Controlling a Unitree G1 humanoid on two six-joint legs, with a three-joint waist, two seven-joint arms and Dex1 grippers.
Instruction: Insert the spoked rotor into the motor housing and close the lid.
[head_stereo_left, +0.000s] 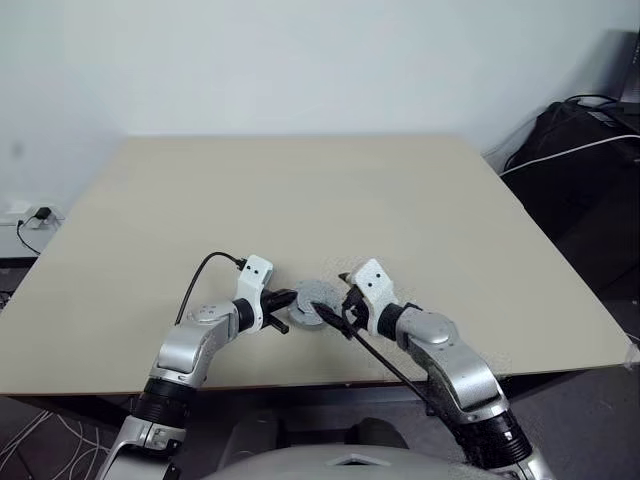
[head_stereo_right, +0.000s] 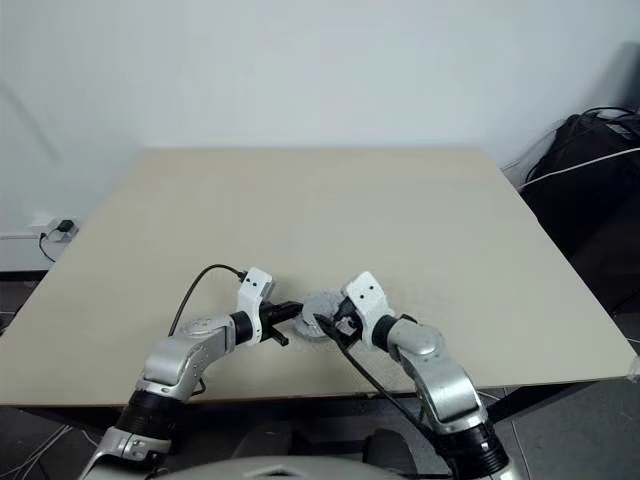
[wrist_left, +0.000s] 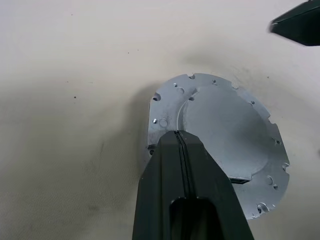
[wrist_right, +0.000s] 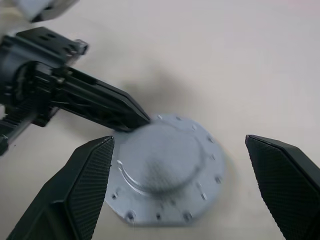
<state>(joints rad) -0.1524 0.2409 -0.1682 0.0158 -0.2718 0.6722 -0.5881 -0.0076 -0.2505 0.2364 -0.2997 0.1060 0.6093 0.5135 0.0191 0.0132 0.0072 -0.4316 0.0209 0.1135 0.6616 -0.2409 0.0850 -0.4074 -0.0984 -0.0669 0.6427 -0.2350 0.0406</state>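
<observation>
The lid lies with its plain, slightly domed grey back up near the front edge of the table, between my two grippers. My left gripper is shut, and its joined fingertips rest on the lid's flat outer flange with nothing between them. My right gripper is open wide just above the lid, with one finger on either side and neither touching it. In the head view the lid sits between the left gripper and the right gripper. The spoked rotor and the motor housing are hidden.
The table's front edge runs just below the grippers. A black bag with white and black cables stands off the table's right side. A wall socket with a plug is beyond the left edge.
</observation>
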